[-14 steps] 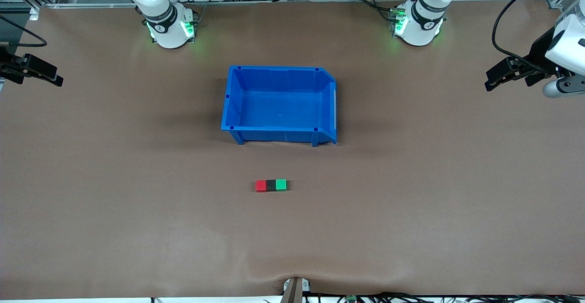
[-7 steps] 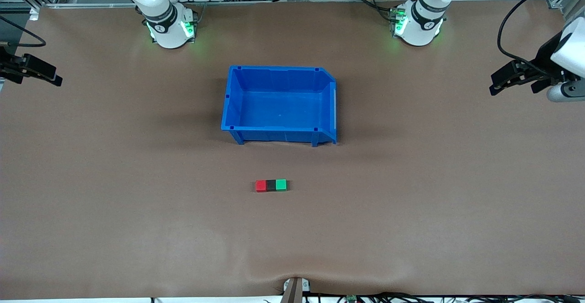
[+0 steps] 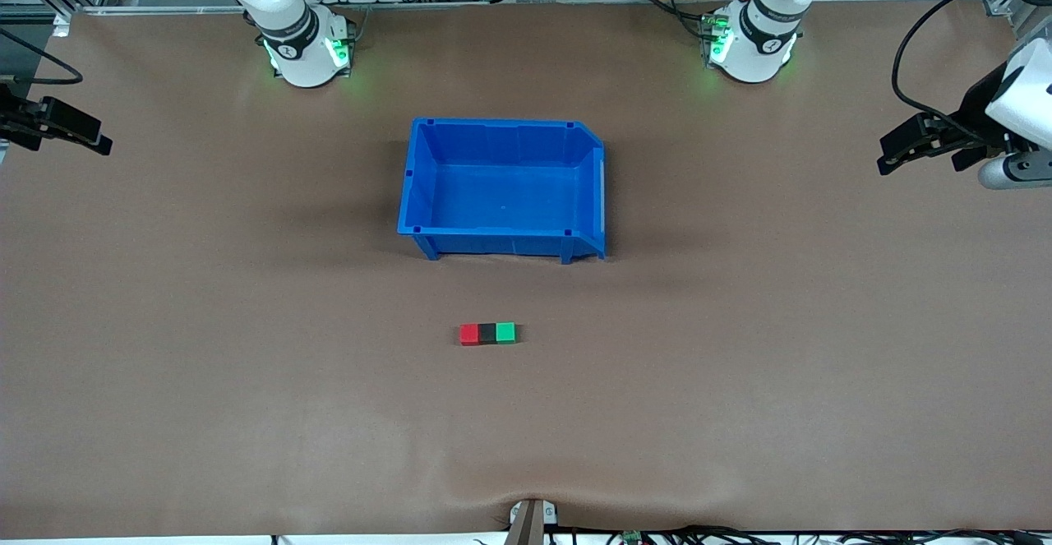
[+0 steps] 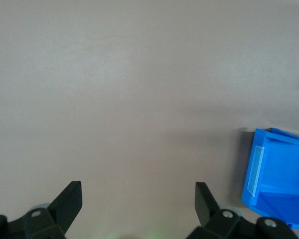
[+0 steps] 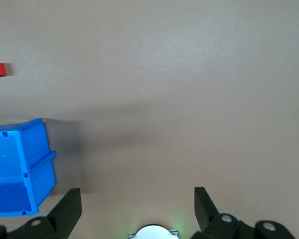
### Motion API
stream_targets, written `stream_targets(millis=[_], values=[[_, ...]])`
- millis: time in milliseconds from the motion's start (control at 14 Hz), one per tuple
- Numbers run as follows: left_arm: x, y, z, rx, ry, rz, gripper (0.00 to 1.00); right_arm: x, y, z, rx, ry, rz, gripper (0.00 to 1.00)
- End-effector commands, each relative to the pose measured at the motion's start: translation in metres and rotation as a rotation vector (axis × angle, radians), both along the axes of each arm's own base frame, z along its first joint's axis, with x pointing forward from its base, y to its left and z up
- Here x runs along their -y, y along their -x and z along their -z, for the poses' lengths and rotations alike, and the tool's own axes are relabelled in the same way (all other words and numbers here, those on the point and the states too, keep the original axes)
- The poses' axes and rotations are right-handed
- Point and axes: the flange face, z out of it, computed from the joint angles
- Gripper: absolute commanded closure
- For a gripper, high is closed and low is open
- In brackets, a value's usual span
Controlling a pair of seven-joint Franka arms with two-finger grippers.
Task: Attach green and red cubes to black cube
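Both tools stand with fingers spread and hold nothing: the left tool hangs over the bench's edge at the left arm's end, the right tool over the edge at the right arm's end.

Only the front view shows the red cube, black cube and green cube touching in a row, nearer the front camera than the blue bin.

The right wrist view catches just the red cube; the left wrist view shows a pale blank label on the bin, with no readable writing.
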Motion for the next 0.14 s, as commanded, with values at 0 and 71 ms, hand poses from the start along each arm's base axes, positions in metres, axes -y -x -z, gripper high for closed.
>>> stream_targets(millis=[0,71], values=[[0.0023,0.0002,-0.0040,-0.007,-0.017,0.015,0.00,0.0025,0.0076,-0.0020,0.001,0.013,-0.011,0.00],[0.0005,0.0001,-0.0025,-0.010,-0.011,0.013,0.00,0.0025,0.0076,-0.0027,0.002,0.013,-0.011,0.00]])
